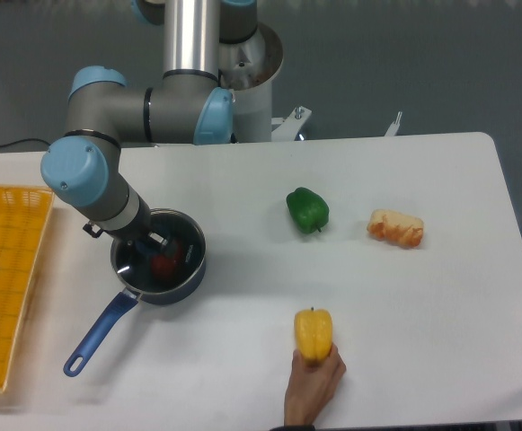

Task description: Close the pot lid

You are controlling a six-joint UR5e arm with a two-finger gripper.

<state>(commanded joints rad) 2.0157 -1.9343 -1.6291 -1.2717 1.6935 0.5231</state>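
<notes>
Pot [159, 267], small, round, dark navy, is located directly beneath the robot hand [157, 243], which is partly open.

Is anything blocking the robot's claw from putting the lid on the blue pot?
Nothing visible stands in the way. The gripper is right over the pot, and the glass lid seems to sit on it. A red thing lies inside. The hand with a yellow pepper is off to the side.
</notes>
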